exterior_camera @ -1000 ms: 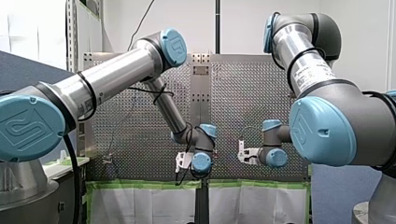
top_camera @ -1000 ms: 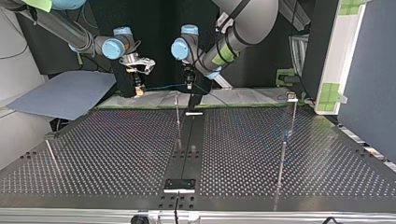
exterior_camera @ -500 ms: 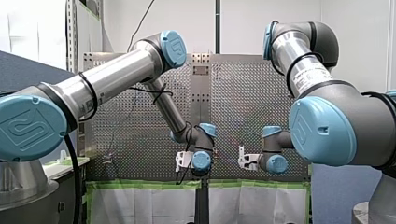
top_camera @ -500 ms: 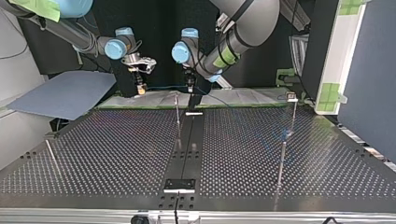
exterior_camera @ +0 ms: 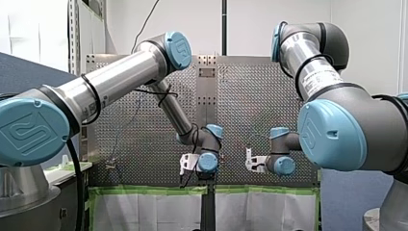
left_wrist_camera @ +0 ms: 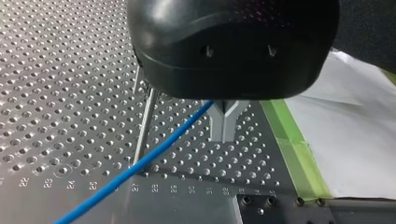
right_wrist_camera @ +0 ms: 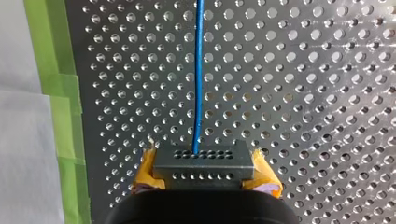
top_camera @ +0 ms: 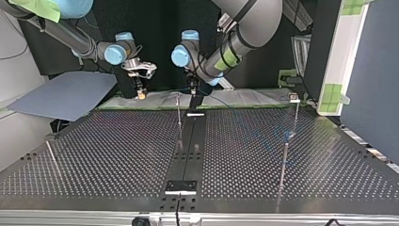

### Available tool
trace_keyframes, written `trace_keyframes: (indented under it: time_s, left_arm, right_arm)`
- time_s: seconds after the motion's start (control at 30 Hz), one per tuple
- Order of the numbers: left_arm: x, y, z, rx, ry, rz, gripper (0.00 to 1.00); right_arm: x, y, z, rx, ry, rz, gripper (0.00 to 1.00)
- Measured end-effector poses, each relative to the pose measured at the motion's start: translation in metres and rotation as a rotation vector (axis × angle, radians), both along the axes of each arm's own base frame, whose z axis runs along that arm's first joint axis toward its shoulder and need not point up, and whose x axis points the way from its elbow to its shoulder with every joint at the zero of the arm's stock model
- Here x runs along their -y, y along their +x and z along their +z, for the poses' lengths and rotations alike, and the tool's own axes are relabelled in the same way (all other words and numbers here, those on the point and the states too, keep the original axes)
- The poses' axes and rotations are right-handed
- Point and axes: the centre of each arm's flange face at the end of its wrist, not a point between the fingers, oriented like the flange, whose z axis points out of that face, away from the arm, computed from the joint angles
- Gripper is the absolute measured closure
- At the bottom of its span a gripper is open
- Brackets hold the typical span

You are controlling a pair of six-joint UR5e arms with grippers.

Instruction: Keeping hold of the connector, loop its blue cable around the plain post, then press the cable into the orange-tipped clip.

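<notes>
Connector [right_wrist_camera: 204, 164]: a grey rectangular block with two rows of small holes, clamped level between the yellow pads [right_wrist_camera: 267, 176] of my right gripper [right_wrist_camera: 204, 173]. Blue cable [right_wrist_camera: 197, 93]: thin and taut, it leaves the middle of the connector's upper row and runs straight ahead. In the top view the blue cable [top_camera: 164, 89] spans the air roughly level across to my left gripper [left_wrist_camera: 225, 126], whose fingers are closed on it. It then slants away from that gripper in a straight line. Plain post [top_camera: 178, 113]: a thin, bare metal rod standing upright on the perforated table [top_camera: 117, 155], just beside the cable. Contact between them cannot be determined.
</notes>
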Motion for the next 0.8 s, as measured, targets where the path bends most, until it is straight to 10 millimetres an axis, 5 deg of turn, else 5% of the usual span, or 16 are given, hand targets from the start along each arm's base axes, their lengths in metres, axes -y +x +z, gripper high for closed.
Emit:
trace_keyframes:
  time_s: [0.8]
  left_arm:
    - [0.004, 0.003, 0.035, 0.007, 0.007, 0.018, 1.00]
  right_arm:
    - [0.012, 0.002, 0.007, 0.007, -0.018, -0.003, 1.00]
